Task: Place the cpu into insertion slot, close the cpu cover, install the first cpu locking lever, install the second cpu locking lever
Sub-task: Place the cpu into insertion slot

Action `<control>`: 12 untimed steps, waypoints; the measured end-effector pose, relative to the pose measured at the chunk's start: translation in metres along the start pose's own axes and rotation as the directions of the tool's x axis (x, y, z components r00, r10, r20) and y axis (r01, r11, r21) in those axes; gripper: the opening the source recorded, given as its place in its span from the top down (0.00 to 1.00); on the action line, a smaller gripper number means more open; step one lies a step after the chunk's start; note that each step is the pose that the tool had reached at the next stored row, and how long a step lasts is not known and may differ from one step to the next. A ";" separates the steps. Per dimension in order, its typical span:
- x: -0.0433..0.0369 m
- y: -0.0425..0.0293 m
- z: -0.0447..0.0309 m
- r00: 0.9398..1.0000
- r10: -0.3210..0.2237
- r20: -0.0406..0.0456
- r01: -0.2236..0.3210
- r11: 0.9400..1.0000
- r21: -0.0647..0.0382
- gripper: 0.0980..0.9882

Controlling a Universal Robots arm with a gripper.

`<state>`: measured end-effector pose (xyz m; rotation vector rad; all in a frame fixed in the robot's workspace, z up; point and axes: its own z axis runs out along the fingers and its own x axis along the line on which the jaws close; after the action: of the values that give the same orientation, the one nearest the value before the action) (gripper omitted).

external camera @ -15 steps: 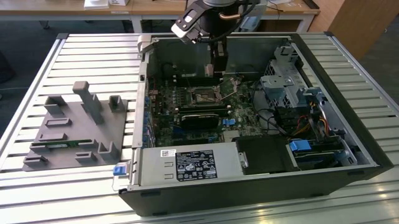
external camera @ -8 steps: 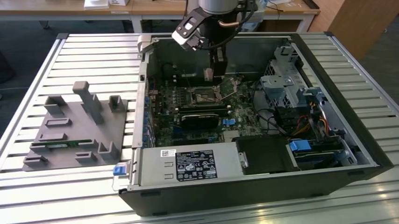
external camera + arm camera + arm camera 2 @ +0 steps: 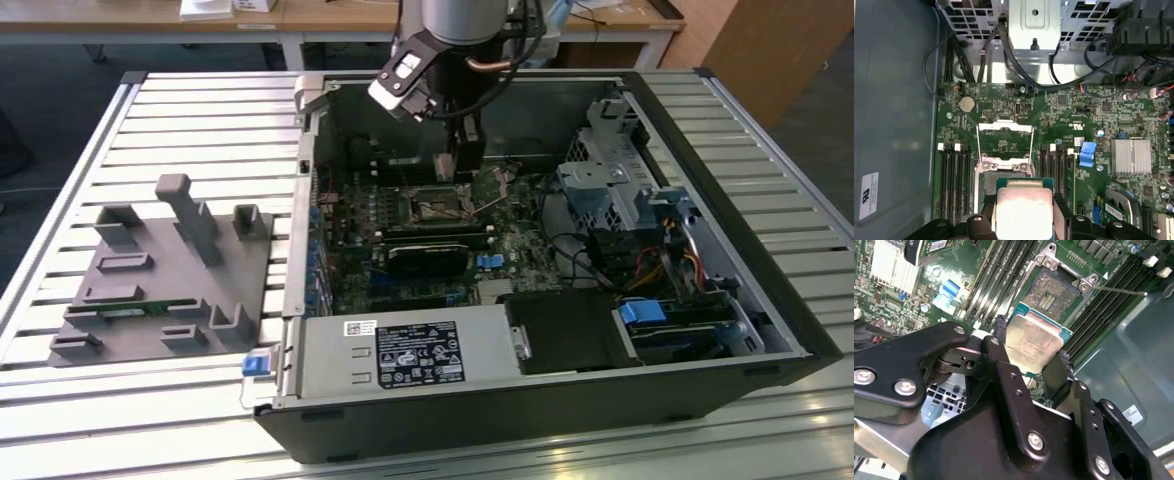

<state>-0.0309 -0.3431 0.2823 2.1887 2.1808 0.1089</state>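
The cpu (image 3: 1033,344) is a flat square chip with a silver face and green edge, and my gripper (image 3: 1031,347) is shut on it by two opposite edges. In the first wrist view the cpu (image 3: 1024,207) hangs just above the near edge of the insertion slot (image 3: 1003,172), which is open and bare inside. The cpu cover (image 3: 1004,128) stands flipped up beyond the slot. A thin locking lever (image 3: 1119,290) sticks out sideways from the insertion slot (image 3: 1056,290). In the exterior view my gripper (image 3: 461,165) is inside the computer case, over the insertion slot (image 3: 438,207).
Long black memory slots (image 3: 956,175) flank the socket on both sides. A finned heatsink (image 3: 1130,156), cables (image 3: 1004,55) and a metal drive cage (image 3: 1034,20) lie around it. The case wall (image 3: 1134,355) is close. A grey fixture block (image 3: 167,270) sits outside on the slatted table (image 3: 147,420).
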 end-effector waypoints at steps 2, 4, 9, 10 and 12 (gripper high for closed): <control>0.0000 -0.0003 0.0027 1.000 0.000 0.000 0.000 1.000 0.001 0.51; -0.0001 -0.0004 0.0046 1.000 0.000 0.000 0.000 1.000 0.001 0.51; -0.0001 -0.0007 0.0075 1.000 0.000 0.000 0.000 1.000 0.001 0.51; -0.0001 -0.0007 0.0080 1.000 0.000 0.000 0.000 1.000 0.001 0.51; -0.0001 -0.0008 0.0090 1.000 0.000 0.000 0.000 1.000 0.001 0.51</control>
<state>-0.0309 -0.3431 0.2733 2.1893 2.1813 0.1079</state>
